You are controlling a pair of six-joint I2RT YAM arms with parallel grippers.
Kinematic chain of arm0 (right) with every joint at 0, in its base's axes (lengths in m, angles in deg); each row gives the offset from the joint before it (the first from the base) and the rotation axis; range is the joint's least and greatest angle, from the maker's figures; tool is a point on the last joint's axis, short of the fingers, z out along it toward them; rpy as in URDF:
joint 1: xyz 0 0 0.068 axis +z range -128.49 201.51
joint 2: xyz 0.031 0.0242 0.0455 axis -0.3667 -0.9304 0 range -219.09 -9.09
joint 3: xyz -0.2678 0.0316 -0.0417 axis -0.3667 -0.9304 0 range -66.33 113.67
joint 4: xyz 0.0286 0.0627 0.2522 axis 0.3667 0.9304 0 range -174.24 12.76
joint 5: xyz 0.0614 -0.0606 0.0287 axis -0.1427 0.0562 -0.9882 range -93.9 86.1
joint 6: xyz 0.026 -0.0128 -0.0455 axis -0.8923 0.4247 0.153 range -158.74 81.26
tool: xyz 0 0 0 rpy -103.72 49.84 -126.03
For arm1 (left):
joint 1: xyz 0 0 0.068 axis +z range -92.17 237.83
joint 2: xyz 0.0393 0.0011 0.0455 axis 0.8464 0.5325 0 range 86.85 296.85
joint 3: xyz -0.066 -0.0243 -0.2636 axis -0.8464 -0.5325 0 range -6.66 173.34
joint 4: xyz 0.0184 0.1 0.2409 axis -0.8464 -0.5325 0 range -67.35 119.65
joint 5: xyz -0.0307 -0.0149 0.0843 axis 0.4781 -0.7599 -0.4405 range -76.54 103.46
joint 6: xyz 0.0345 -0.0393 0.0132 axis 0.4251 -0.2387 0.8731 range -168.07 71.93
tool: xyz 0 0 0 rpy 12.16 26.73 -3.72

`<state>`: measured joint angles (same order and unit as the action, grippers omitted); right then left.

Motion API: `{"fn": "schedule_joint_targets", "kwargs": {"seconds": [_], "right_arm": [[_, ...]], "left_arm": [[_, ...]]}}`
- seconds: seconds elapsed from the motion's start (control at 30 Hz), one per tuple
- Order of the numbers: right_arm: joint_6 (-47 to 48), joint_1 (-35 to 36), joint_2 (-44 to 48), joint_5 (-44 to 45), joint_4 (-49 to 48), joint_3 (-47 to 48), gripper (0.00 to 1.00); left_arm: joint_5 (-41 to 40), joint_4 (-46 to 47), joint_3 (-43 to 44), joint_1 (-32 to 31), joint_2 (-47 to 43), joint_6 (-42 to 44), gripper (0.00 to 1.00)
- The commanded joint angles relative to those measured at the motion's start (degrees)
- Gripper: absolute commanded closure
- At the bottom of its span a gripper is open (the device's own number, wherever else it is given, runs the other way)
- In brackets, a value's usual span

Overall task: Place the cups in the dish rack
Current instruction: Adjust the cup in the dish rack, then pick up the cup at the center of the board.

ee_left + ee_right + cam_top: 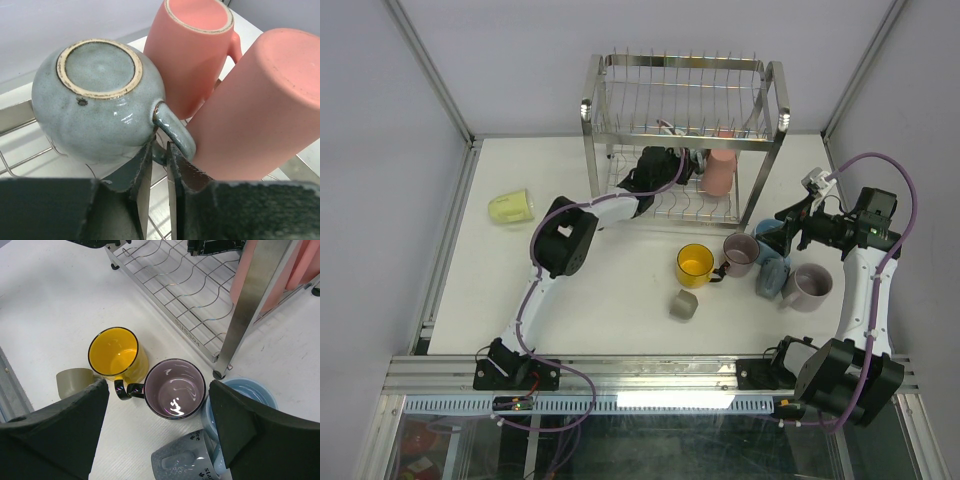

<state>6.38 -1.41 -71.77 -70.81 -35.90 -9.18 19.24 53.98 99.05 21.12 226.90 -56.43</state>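
Observation:
The dish rack (588, 110) stands at the back of the table. My left gripper (160, 147) reaches into its lower tier (20, 162), slightly open at the handle of an upside-down grey-blue mug (100, 100). Two pink mugs (190, 55) (265, 105) rest upside down just beside it. My right gripper (157, 390) hangs open above a mauve mug (175, 390) on the table. Next to it are a yellow mug (117, 352), a small grey-beige cup (72, 382), a light blue cup (250, 390) and a grey printed mug (185, 460). A pale green cup (510, 207) lies on its side far left.
A rack leg (247, 310) stands right behind the mauve mug. Another mauve mug (808, 286) sits at the right by the right arm. Metal rails (450, 230) frame the white tabletop, and grey walls close in on three sides.

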Motion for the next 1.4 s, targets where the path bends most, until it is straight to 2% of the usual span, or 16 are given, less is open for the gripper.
{"fn": "schedule_joint_targets", "kwargs": {"seconds": [0.0, 0.17, 0.37, 1.03, 1.37], "right_arm": [[0.89, -0.29, 0.78, -1.49, -0.30, 0.01, 0.16], [1.31, -0.29, 0.81, -1.55, -0.05, -0.06, 0.16], [1.88, -0.31, 1.04, -1.55, 0.16, -0.36, 0.16], [4.34, -0.29, 1.63, -3.07, 1.76, -0.72, 0.15], [12.18, -0.21, 1.74, -6.56, 6.96, -0.81, 0.15]], "left_arm": [[-3.39, 2.83, -1.82, -0.34, -5.20, 0.51, 0.80], [-5.29, 5.53, -8.20, -0.29, -9.49, 1.02, 0.72], [-3.27, 9.12, -15.07, -0.29, -13.73, 1.15, 0.66], [6.76, 25.59, -41.91, -1.04, -27.02, 2.13, 0.59], [12.48, 37.27, -56.97, -1.76, -36.61, 4.30, 0.53]]}}
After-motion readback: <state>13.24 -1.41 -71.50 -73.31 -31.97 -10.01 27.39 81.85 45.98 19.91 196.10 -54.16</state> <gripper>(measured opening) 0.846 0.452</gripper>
